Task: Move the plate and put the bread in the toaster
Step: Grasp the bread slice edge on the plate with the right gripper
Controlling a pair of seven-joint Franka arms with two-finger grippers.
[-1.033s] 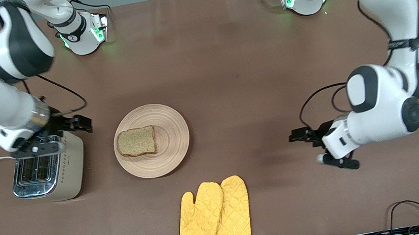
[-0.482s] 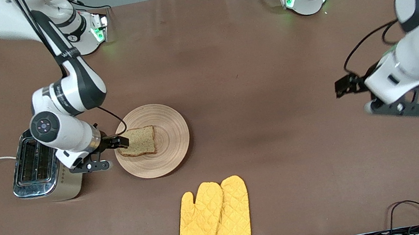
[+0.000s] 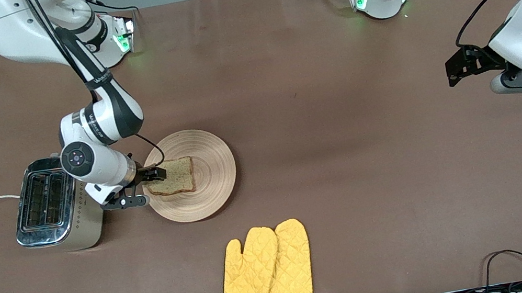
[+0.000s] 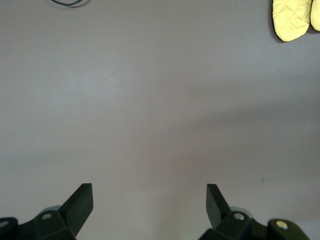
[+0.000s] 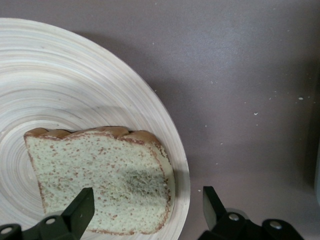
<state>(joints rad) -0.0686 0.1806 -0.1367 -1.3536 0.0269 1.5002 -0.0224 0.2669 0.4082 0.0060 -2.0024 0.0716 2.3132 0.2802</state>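
- The slice of bread (image 3: pixel 171 176) lies flat on the wooden plate (image 3: pixel 214 165), on the part of the plate that is toward the toaster (image 3: pixel 56 204). One crust edge of the slice reaches almost to the plate's rim on that side.
- The plate sits on the bench (image 3: pixel 318 105) just beside the toaster, toward the left arm's end of the bench from it. The plate and the toaster do not touch.
- The right gripper (image 3: pixel 152 178) is low at the toaster-side edge of the bread, between the toaster and the middle of the plate. Its jaws are apart and they hold nothing.
- In the right wrist view, one fingertip (image 5: pixel 82 207) is over the bread (image 5: pixel 100 182) and the other fingertip (image 5: pixel 212 202) is over bare bench past the plate's rim (image 5: pixel 182 185). So the crust edge and the rim both lie between the jaws.
- The slice is oblong, with its long axis running from the toaster side toward the middle of the plate. What matters, I think, is that the jaws take only the thin crust edge and not the plate rim with it.
- The right arm is clearly the nearer one to the bread and to the toaster's two slots, which are open upward.
- The left gripper (image 3: pixel 465 67) is up in the air over bare bench, well apart from the plate, toward the left arm's end. Its jaws are wide apart and empty, and this arm waits.
- A pair of yellow oven mitts (image 3: pixel 266 266) lies nearer to the front camera than the plate.
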